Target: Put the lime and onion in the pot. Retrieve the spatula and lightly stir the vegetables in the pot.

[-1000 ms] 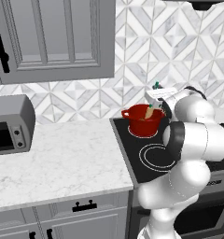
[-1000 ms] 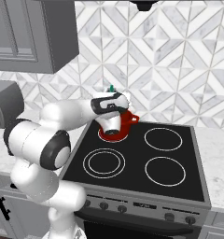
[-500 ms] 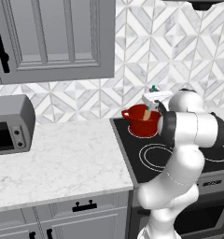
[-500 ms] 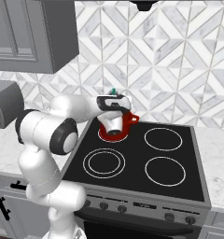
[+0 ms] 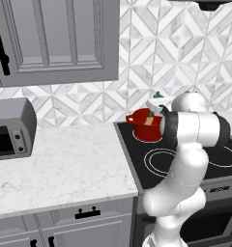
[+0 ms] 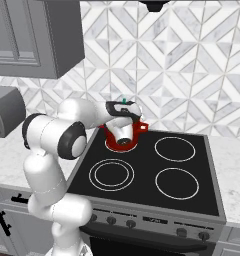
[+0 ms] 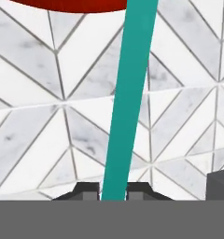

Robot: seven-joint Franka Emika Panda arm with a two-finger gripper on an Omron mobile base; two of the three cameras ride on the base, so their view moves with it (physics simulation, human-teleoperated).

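Your gripper (image 7: 114,195) is pinching the spatula (image 7: 128,98), whose handle runs straight away from the fingertips toward the pot (image 5: 147,126), blade end apparently inside it.

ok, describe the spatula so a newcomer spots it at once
Find the black stovetop and the red pot on its back left burner. The spatula is the slim stick with a teal handle, clamped between the gripper's fingers and running to the pot; nothing nearby is teal.
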